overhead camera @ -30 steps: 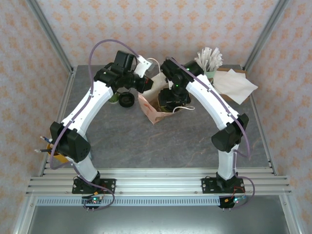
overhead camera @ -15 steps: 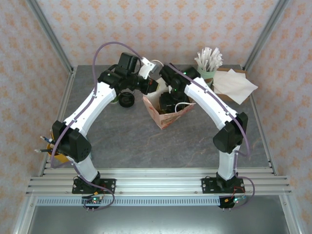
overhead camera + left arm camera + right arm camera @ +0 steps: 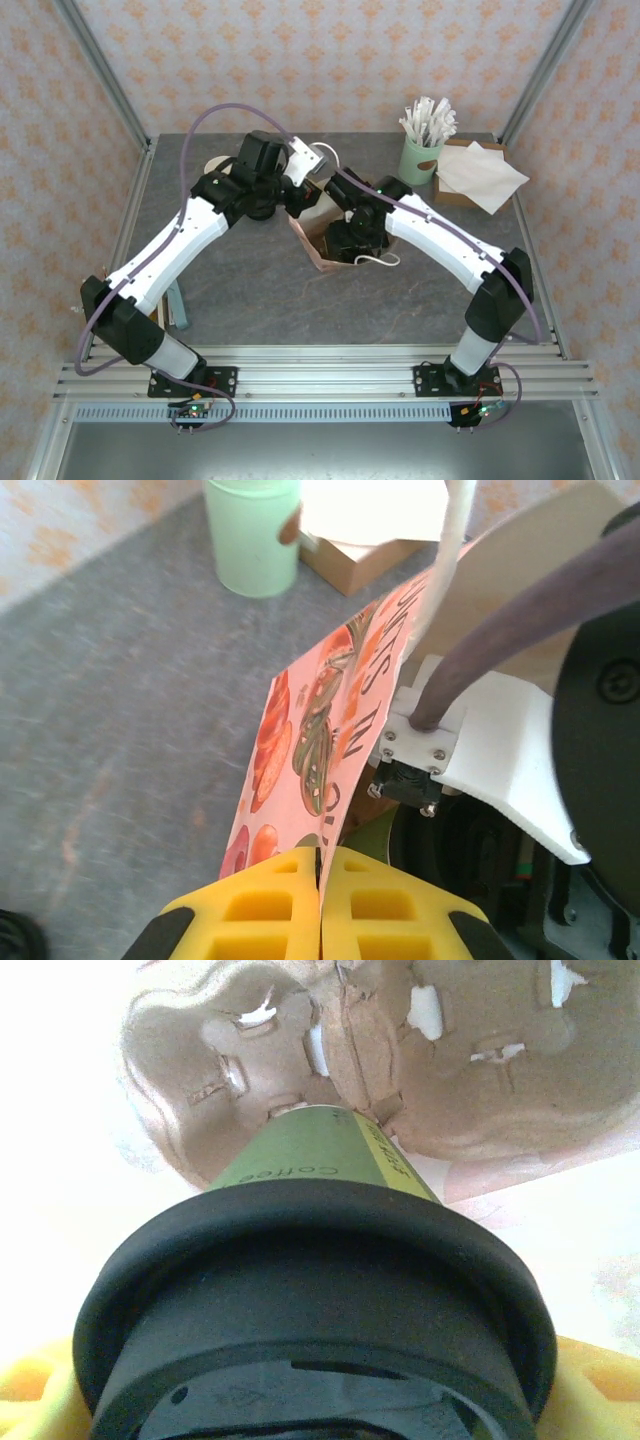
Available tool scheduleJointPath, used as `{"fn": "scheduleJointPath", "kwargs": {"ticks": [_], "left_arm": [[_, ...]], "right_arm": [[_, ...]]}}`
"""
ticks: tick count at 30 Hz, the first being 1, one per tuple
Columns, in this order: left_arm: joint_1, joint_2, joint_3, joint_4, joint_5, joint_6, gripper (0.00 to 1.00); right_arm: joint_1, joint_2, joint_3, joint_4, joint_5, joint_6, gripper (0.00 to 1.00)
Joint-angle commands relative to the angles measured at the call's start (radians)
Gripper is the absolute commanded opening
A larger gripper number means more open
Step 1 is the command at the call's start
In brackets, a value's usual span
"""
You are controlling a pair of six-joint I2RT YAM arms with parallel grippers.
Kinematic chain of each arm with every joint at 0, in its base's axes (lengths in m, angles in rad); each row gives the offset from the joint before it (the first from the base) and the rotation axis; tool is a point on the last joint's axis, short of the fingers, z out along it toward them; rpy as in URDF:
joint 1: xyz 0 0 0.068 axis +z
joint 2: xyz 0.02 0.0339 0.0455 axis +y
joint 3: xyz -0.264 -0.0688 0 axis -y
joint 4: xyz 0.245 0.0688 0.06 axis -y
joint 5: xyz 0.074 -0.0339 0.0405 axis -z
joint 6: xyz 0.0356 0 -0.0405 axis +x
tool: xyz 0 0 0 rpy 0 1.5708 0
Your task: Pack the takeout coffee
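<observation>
The small paper cup (image 3: 310, 1160), green and cream sided and topped with a round black plastic lid (image 3: 320, 1270), is held inside the pink fruit-printed paper bag (image 3: 318, 250), its base toward a moulded brown pulp carrier (image 3: 480, 1070). It is grasped by the right claw (image 3: 352, 232), whose arm is bent down into the bag's mouth. The bag's edge is pinched by the clenched left claw (image 3: 320, 905). Compared with a second ago, both elbows are found farther outward and nearer the table's near edge.
</observation>
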Motion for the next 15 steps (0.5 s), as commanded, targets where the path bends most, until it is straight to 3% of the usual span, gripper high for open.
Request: {"fn": "scheduleJointPath", "kwargs": {"ticks": [1,9,15], "left_arm": [[0.005,-0.032,0.029,0.067,-0.101,0.106,0.00],[-0.032,-0.102,-0.122,0.103,-0.114,0.128,0.00],[-0.040,-0.111,-0.147,0.133,-0.101,0.095,0.00]], "right_arm": [[0.003,0.024,0.048,0.117,0.090,0.032,0.62],[0.003,-0.035,-0.016,0.249,0.244,0.082,0.62],[0.003,0.015,0.019,0.234,0.307,0.070,0.62]]}}
